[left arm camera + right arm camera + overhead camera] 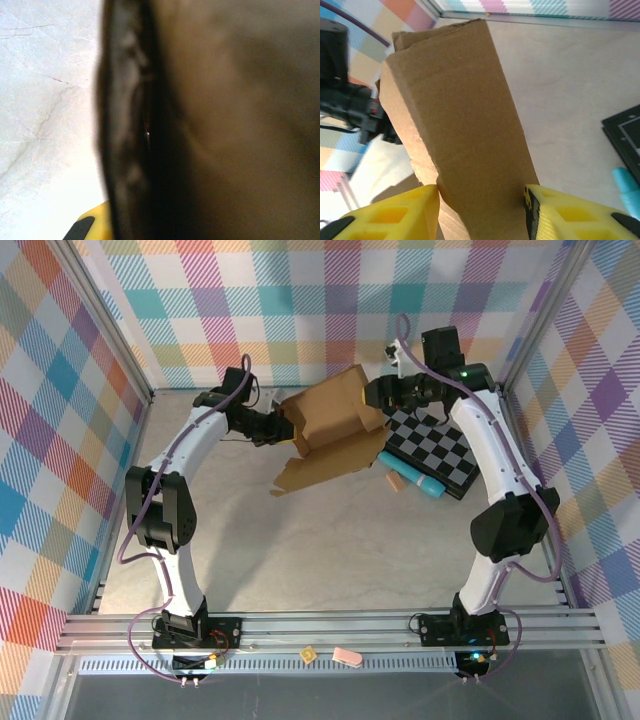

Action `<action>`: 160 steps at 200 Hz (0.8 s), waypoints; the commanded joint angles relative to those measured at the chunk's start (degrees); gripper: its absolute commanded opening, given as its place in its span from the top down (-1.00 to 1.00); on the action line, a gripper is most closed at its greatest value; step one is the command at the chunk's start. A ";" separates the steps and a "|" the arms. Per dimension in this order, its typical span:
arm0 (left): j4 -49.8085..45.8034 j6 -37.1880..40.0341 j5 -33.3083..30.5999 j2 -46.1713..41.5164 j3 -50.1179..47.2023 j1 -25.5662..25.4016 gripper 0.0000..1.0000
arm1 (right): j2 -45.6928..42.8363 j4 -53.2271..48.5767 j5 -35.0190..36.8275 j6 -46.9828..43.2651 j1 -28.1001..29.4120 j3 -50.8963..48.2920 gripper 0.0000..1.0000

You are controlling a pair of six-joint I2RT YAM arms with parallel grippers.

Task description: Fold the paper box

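Paper box (330, 425): plain brown corrugated cardboard, matte, die-cut, partly folded, its panels tilted and a flat flap hanging low. It sits near the middle of the far edge of the pale marbled table (300, 570), beside the checkered board (440, 455).

Left gripper (283, 426): clamped tight on the box's left edge.

Right gripper (482, 192): yellow fingers (400, 215) about half spread, flanking a long rectangular panel. Cannot tell whether they press it.

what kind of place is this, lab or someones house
Most likely a robot lab work cell: plaid walls on an aluminium frame, a left arm and right arm bolted to its rail, and a paper box between them.
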 commanded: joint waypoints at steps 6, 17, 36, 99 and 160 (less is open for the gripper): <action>-1.01 2.41 1.92 -3.94 -0.21 -1.49 1.00 | 0.50 -2.68 12.43 -4.84 3.54 2.43 0.03; -1.19 2.62 1.83 -4.08 -0.22 -1.58 1.00 | 0.81 -2.81 16.03 -5.67 4.76 2.59 0.02; -1.47 2.97 1.74 -4.11 -0.19 -1.66 1.00 | 1.23 -2.79 20.72 -6.88 6.33 2.96 0.05; -2.31 3.77 1.41 -4.05 0.57 -2.02 1.00 | 3.91 -1.95 36.86 -9.07 11.10 4.11 0.41; -2.37 3.32 -0.17 -3.59 1.14 -3.64 1.00 | 5.23 -0.02 48.75 -9.07 14.36 4.40 1.00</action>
